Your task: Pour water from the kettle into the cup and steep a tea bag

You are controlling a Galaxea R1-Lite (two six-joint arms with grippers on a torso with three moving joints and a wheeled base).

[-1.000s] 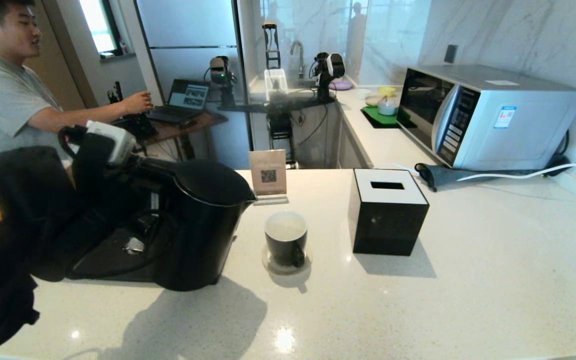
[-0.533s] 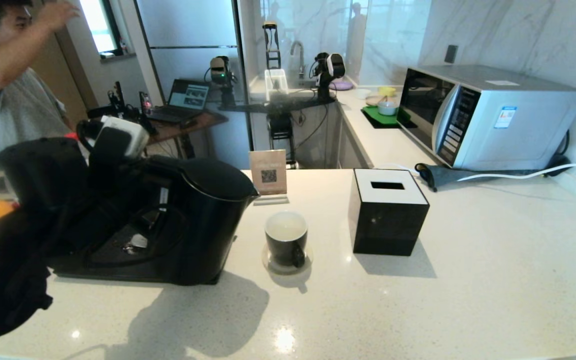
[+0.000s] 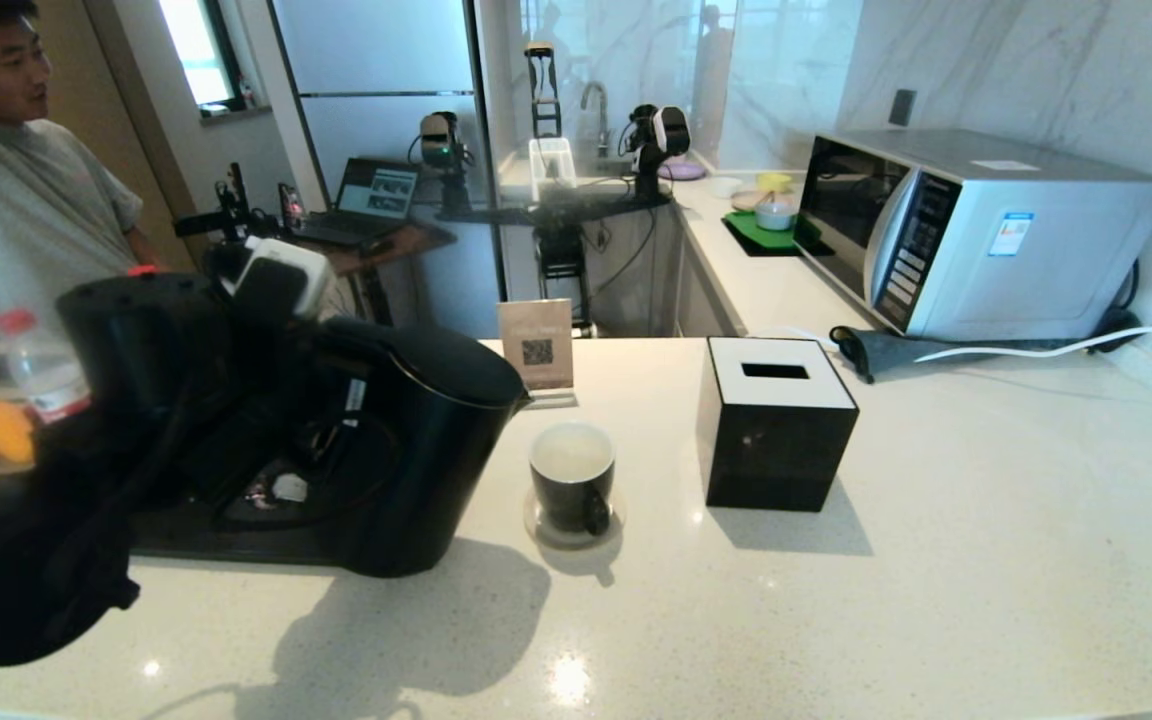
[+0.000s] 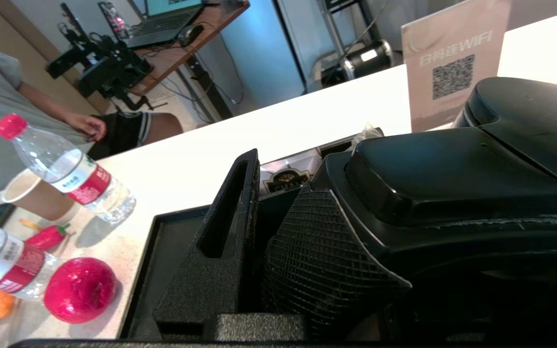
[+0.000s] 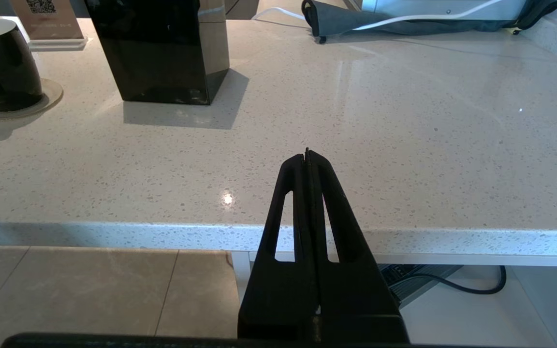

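The matte black kettle (image 3: 426, 440) hangs just above the counter, left of the cup, with its spout (image 3: 524, 400) pointing at the QR sign. My left gripper (image 3: 331, 400) is shut on the kettle's loop handle (image 4: 452, 179); in the left wrist view one slotted finger (image 4: 225, 232) and a meshed pad (image 4: 317, 261) press against it. The small black cup (image 3: 572, 478) with a white inside stands on a round coaster, also seen in the right wrist view (image 5: 3, 67). No water shows. My right gripper (image 5: 307, 154) is shut and empty before the counter's front edge.
A black tray (image 3: 236, 520) lies under the left arm. A black tissue box (image 3: 776, 425) stands right of the cup, the QR sign (image 3: 536, 345) behind it, a microwave (image 3: 976, 230) at back right. Red-capped bottles (image 4: 65, 169), a paper cup (image 4: 36, 198) and a person (image 3: 6, 220) are at left.
My left arm has carried the kettle rightwards, bringing its spout nearer the cup and the sign. The person at left has lowered his arm. The cup has not moved.
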